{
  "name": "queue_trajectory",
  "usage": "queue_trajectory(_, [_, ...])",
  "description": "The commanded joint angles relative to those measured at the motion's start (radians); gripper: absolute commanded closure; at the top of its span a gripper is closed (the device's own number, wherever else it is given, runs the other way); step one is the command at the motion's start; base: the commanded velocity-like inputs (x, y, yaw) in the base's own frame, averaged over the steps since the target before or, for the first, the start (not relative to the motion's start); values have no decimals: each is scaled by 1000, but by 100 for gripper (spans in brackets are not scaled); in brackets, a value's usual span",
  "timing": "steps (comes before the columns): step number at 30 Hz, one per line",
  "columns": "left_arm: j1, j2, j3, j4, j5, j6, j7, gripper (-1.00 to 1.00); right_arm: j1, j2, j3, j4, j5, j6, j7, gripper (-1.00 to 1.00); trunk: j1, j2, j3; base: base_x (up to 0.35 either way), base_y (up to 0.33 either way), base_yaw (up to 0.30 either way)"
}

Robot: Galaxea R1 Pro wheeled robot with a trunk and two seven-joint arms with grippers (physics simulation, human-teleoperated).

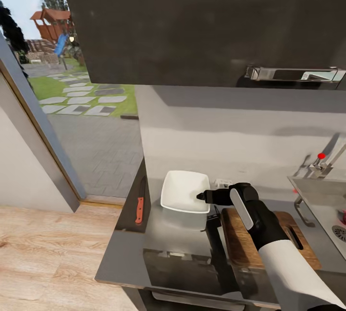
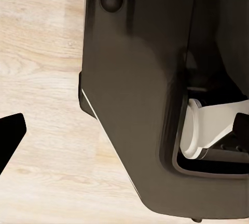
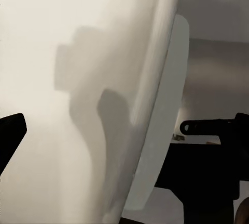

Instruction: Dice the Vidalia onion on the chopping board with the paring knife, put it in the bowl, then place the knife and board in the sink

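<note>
Right claw (image 1: 201, 197) of mine is out over the bowl's (image 1: 181, 190) near-right rim, pointing into the dish, and its tips are wide apart with nothing between them; up close on the right wrist, white bowl wall (image 3: 78, 99) looms large with my claw's shadow across it. Bowl sits on the glossy dark bench (image 1: 168, 239), and I see no onion pieces in it. Just beside the bowl, toward the sink (image 1: 322, 205), lies the chopping board (image 1: 240, 239), partly under my forearm, slot handle on its sink-side end. On the bowl's other side, well apart at the bench's left edge, the paring knife (image 1: 140, 205) lies flat, red-orange handle toward me. Something reddish peeks from the sink basin by the drain; too small to call. Left claw: the left wrist shows two dark tips wide apart over wooden floor (image 2: 41, 78), nothing held between them, so it's open and empty.
</note>
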Motion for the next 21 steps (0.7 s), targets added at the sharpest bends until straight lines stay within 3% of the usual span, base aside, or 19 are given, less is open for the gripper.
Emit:
queue_trajectory(1, [0, 0, 0, -2, 8, -1, 0, -100, -1, -1, 2, -1, 5, 4, 4, -100, 1, -2, -2, 0, 0, 0])
queue_trajectory(21, [0, 0, 0, -2, 8, -1, 0, -100, 0, -8, 1, -5, 3, 4, 4, -100, 1, -2, -2, 0, 0, 0])
